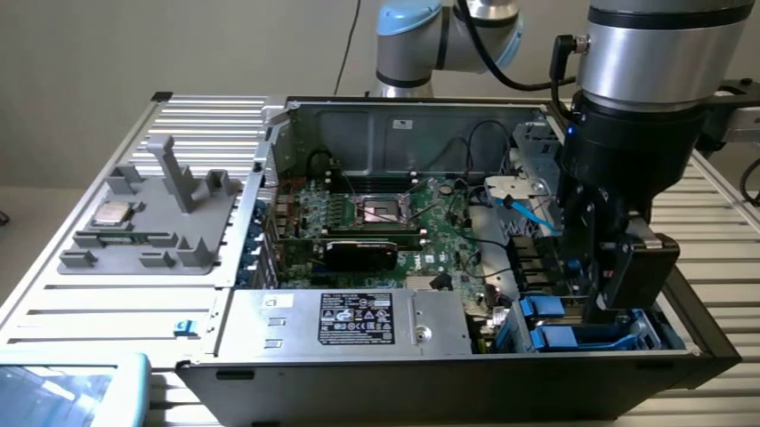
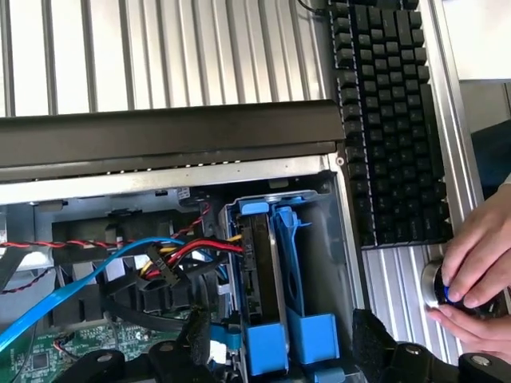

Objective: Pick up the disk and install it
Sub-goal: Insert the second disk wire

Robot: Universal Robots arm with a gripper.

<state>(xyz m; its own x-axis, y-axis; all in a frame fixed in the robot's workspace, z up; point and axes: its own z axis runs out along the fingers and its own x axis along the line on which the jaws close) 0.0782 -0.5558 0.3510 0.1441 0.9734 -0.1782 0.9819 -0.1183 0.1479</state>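
Observation:
The disk (image 2: 259, 263) stands on edge in the drive bay at the corner of the open computer case, its dark side showing, with blue plastic bracket pieces (image 2: 307, 335) around it. My gripper (image 2: 279, 355) hangs right over it. The black fingers (image 2: 196, 347) stand wide apart, one on each side of the blue brackets, with a small gap to them, so it is open. In the exterior view my gripper (image 1: 620, 285) reaches down into the case at that view's right, just above the blue drive bay (image 1: 582, 334).
Red, blue and black cables (image 2: 160, 259) run beside the bay. A silver power supply (image 1: 356, 320) and the motherboard (image 1: 380, 213) lie in the case. A grey fixture (image 1: 149, 222) stands outside it. A keyboard (image 2: 391, 120) and a person's hand (image 2: 475, 271) on a knob lie beyond the case wall.

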